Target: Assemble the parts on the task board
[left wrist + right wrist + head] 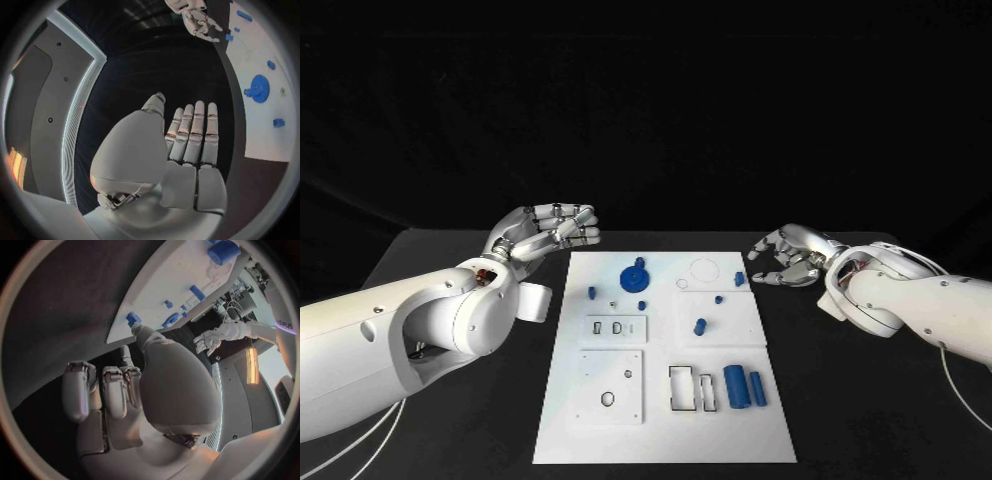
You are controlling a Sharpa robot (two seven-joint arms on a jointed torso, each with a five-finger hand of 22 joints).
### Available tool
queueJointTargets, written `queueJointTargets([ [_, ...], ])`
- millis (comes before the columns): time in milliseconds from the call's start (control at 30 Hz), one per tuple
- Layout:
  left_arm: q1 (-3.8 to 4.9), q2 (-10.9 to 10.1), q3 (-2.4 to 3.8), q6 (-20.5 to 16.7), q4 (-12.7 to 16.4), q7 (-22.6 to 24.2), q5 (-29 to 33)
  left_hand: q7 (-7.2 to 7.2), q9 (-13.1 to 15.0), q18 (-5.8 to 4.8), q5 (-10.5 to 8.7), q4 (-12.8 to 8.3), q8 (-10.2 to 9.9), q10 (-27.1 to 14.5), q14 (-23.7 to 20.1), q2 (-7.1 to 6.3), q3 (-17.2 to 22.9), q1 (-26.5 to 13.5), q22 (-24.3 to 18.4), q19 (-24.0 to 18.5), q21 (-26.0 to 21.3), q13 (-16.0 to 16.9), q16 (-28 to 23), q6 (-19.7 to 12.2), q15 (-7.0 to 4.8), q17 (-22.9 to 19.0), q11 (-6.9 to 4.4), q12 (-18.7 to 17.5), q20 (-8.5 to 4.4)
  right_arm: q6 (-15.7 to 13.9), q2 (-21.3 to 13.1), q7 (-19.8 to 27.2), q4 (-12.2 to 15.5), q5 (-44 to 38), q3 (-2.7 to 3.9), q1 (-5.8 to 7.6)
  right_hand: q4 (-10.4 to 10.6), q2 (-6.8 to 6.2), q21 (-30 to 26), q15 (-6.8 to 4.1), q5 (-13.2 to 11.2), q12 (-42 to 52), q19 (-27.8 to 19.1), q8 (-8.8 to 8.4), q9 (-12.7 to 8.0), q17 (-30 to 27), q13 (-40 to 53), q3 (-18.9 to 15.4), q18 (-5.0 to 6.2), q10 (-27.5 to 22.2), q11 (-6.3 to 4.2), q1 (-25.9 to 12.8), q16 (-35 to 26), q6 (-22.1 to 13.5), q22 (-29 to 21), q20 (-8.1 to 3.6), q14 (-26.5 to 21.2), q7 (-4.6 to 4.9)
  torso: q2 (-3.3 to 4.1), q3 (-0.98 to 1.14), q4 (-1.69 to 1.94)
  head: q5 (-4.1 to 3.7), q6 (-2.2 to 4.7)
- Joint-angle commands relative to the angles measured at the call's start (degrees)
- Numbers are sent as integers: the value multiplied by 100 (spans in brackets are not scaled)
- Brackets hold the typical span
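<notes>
Overhead, left hand (554, 229) empty, right hand (788, 256) curled, flanking task board (574, 420)

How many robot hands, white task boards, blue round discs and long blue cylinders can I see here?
2 hands: left hand, right hand
1 task board
1 blue round disc
2 long blue cylinders
Total: 6

A black table (459, 430) is seen. A white task board (668, 440) is laid flat at its middle.
</notes>
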Motion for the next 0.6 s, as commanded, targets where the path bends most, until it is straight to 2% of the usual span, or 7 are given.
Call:
queueJointTargets([
  [33,6,17,4,107,2,58,7,87,2,13,-22,-9,-3,-36,-39,-26,-40,-37,-6,12,-27,6,-18,-31,9,9,6,-24,26,139,53,55,-43,60,-2,-19,4,-14,12,6,23,17,17,3,-11,1354,1299,15,3,429,-35,-21,1,4,874,6,562,-37,5,-6,1,-9,-7],
  [267,6,20,5,108,6,59,7,88,3,13,-30,-7,-2,-36,-39,-27,-43,-41,-8,9,-29,7,-20,-30,9,10,6,-23,26,137,184,21,-109,101,-7,-58,14,1,30,8,30,36,30,10,-15,1370,1316,28,-3,444,-28,-44,5,20,887,3,565,-30,1,-6,-2,-5,-5],
  [400,7,15,5,102,8,56,7,88,3,13,-30,-7,-2,-36,-39,-27,-43,-41,-8,9,-29,7,-20,-30,9,10,6,-23,26,171,245,-6,-152,134,-23,-97,17,10,25,9,35,42,28,16,-17,1372,1321,38,-2,449,-25,-53,5,34,884,2,566,-27,-6,-11,1,4,-25],
  [600,7,4,5,96,7,55,7,88,4,13,-42,-7,-1,-36,-40,-29,-47,-43,-12,5,-32,7,-23,-30,10,11,6,-23,27,186,274,-24,-163,123,-32,-143,17,19,34,12,39,54,34,24,-19,1376,1332,51,-5,458,-20,-58,6,52,891,2,567,-19,-4,-7,-6,33,-47],
])
